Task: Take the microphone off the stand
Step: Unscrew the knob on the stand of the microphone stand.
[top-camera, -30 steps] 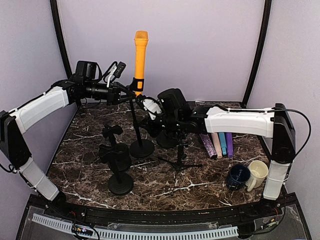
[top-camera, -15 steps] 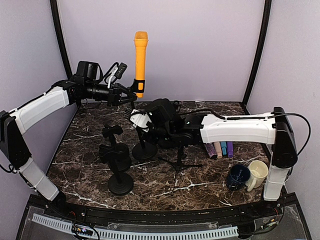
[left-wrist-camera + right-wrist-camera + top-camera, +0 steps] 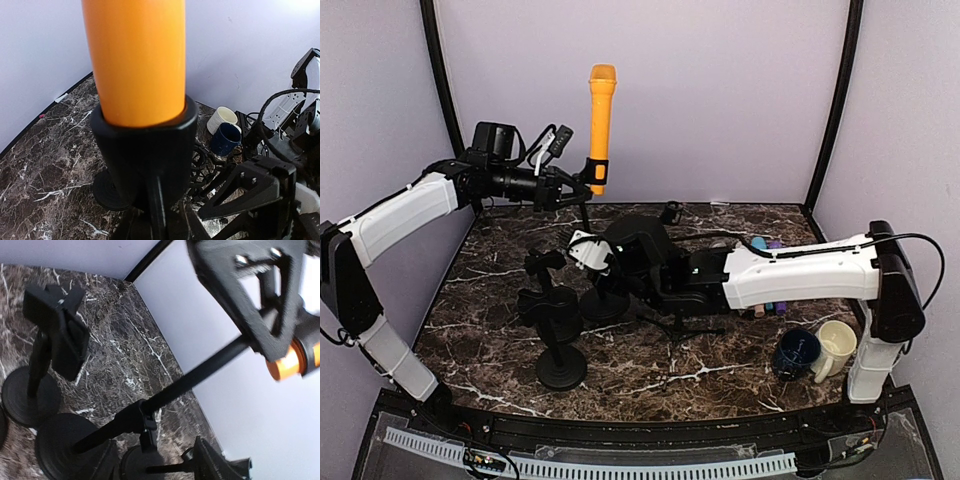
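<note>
- The microphone point(image 3: 601, 115) sits upright atop the stand point(image 3: 200, 374), with the left gripper point(image 3: 582, 183) clamped on its lower end.
- The right gripper point(image 3: 584, 248), jaws apart, straddles the stand at its joint. Close it firmly, then lift the microphone straight up.

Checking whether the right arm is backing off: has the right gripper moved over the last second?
Yes. The right gripper has risen slightly and shifted left.

The microphone point(image 3: 601, 115), a long orange cylinder with a black collar at its lower end, stands upright and rises straight above the left gripper point(image 3: 582, 185), whose fingers close on that collar. The stand point(image 3: 200, 372), a thin black pole on a round base, drops away beneath the gripper.
</note>
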Controlling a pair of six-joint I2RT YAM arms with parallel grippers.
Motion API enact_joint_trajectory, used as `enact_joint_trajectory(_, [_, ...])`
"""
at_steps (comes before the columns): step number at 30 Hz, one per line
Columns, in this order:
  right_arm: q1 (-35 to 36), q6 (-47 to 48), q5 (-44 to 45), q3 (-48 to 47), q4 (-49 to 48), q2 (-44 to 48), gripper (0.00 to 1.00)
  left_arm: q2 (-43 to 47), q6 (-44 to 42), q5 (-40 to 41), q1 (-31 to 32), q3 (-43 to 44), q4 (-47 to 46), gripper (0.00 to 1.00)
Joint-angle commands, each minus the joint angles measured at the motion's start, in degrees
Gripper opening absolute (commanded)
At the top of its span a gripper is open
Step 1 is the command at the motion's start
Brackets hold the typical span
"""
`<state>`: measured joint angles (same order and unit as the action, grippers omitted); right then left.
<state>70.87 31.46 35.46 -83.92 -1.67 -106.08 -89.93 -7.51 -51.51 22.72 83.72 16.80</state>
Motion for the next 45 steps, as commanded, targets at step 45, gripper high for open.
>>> enact_joint_trajectory(45, [-13.8,-91.4,-34.7,-3.9,0.7,3.1,0.60,9.4,2.8,5.3,-0.3,3.9,-9.7,0.00])
